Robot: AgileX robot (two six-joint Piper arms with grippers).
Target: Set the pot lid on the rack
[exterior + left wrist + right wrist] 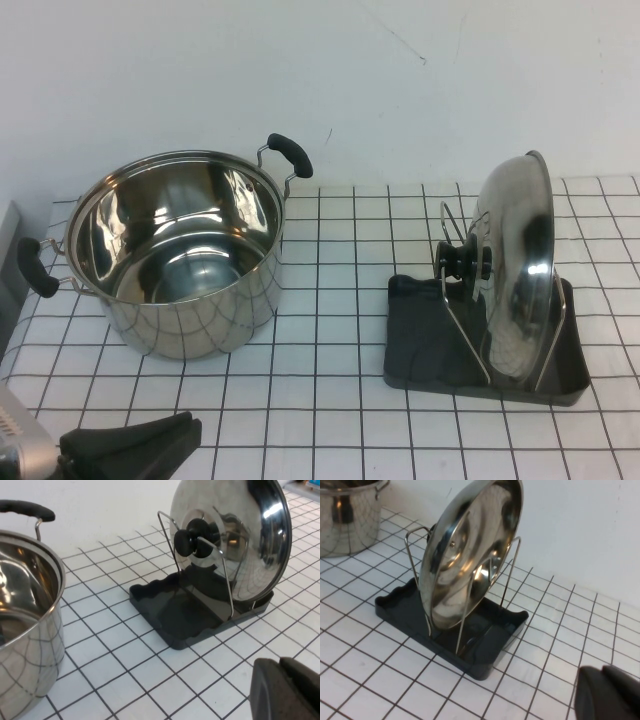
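On the rack (pixel 430 340), the pot lid (pixel 520 265) is seen standing on edge.

The lid is held upright between the two wire loops, its black knob (pixel 463 262) turned toward the pot (pixel 175 255), which is set well apart on the left of the checked table (pixel 330 420). The left pincer (pixel 135 442) is parked high at the near left edge, fingers together, clear of everything. The right pincer (pixel 610 692) is glimpsed only by its wrist camera; its fingers are together.
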